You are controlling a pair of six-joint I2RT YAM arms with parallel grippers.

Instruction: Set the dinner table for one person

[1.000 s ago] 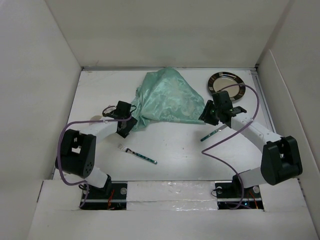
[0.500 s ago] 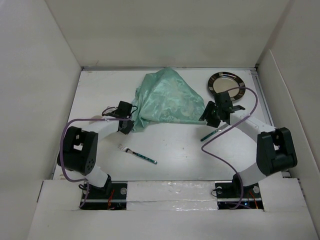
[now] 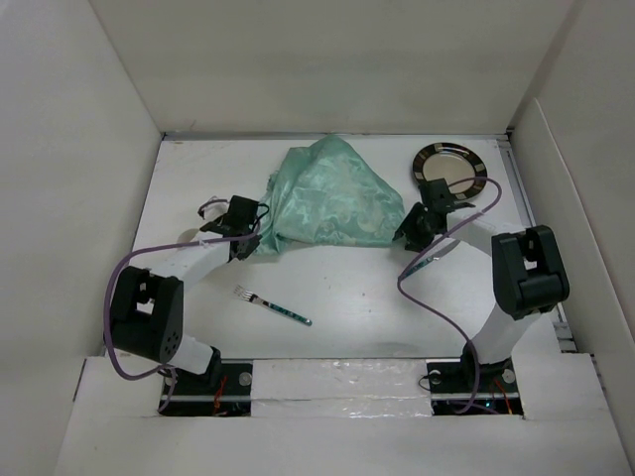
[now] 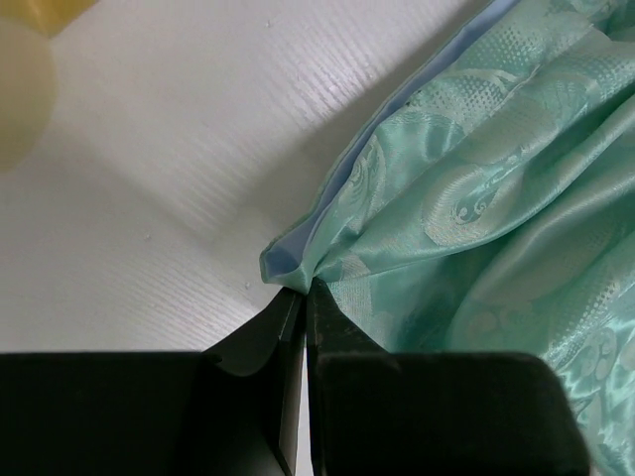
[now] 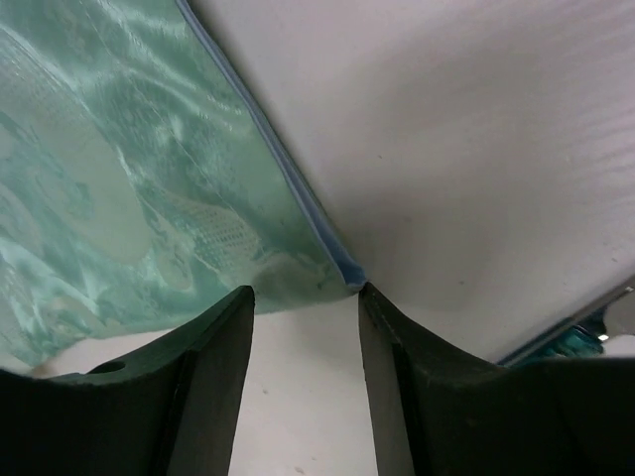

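A crumpled mint-green placemat (image 3: 332, 193) lies at the back middle of the white dinner table (image 3: 347, 288). My left gripper (image 3: 252, 245) is at the cloth's near left corner. In the left wrist view the jaws (image 4: 303, 290) are shut on that corner of the placemat (image 4: 476, 198). My right gripper (image 3: 408, 236) is at the near right corner. Its jaws (image 5: 306, 296) stand open there, and the blue-edged corner of the placemat (image 5: 119, 178) lies just beyond the tips, touching the right fingertip (image 5: 369, 296).
A dark-rimmed plate (image 3: 449, 167) sits at the back right. A fork (image 3: 273, 305) with a teal handle lies near the front middle. Another teal-handled utensil (image 3: 424, 262) lies beside the right arm. A pale yellowish object (image 4: 20, 89) shows left of the left gripper. White walls enclose the table.
The left gripper has gone from open to shut on the placemat's left corner. The right gripper has moved closer to the right corner, and it has come down lower.
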